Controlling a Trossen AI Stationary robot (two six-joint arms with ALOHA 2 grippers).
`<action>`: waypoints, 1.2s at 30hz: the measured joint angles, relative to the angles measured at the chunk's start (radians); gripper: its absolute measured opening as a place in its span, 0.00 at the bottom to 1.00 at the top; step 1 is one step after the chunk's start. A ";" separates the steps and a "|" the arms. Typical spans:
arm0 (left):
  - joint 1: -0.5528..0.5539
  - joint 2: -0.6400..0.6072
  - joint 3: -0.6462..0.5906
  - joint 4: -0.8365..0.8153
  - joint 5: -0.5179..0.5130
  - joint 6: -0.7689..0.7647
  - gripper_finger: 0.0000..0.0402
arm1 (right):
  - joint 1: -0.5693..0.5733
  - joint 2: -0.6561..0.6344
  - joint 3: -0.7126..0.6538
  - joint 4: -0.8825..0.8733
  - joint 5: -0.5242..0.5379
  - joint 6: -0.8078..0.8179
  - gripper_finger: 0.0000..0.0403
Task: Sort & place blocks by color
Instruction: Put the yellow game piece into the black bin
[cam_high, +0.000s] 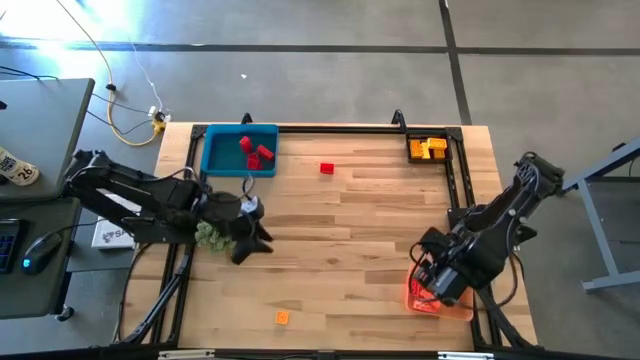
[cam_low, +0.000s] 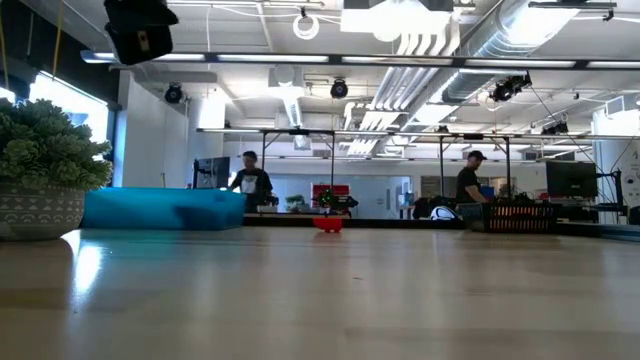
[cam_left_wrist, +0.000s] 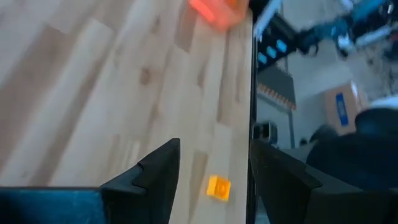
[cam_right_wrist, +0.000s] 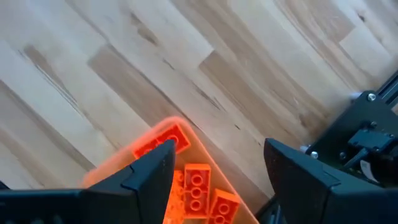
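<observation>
A: Two arms, listed left to right. Item one: left gripper (cam_high: 252, 238), mid-table on the left, beside a green plant ball (cam_high: 209, 235); fingers (cam_left_wrist: 158, 174) spread, nothing between them.

B: Blocks?

A: Red blocks (cam_high: 255, 152) in the blue tray (cam_high: 216, 156); one red block (cam_high: 326, 168) loose near the far edge; one orange block (cam_high: 282, 318) loose near the front edge (it shows between the left fingers in the wrist view). Yellow blocks (cam_high: 431, 148) in the black tray (cam_high: 451, 154) at the far right corner. Orange blocks (cam_right_wrist: 198, 186) in the orange tray (cam_high: 460, 313), under the right gripper (cam_high: 433, 287), jaws wide, holding nothing.

B: Step?

A: Likely a drop just finished at the orange tray. Next, I judge: fetch a loose block, line up over it, close squarely.

B: Surface, room?

A: Pale wooden table (cam_high: 340, 260); an open workshop behind, two people standing far off.
</observation>
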 joint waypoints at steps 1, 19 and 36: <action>-0.017 0.010 0.000 -0.002 0.003 0.000 0.46 | -0.008 -0.010 0.000 0.000 0.003 0.007 0.57; -0.135 0.163 0.000 -0.018 0.054 -0.026 0.46 | -0.079 -0.035 0.000 0.039 0.088 0.050 0.58; -0.134 0.268 0.000 -0.049 0.112 0.024 0.60 | -0.126 -0.035 0.000 0.071 0.159 0.110 0.58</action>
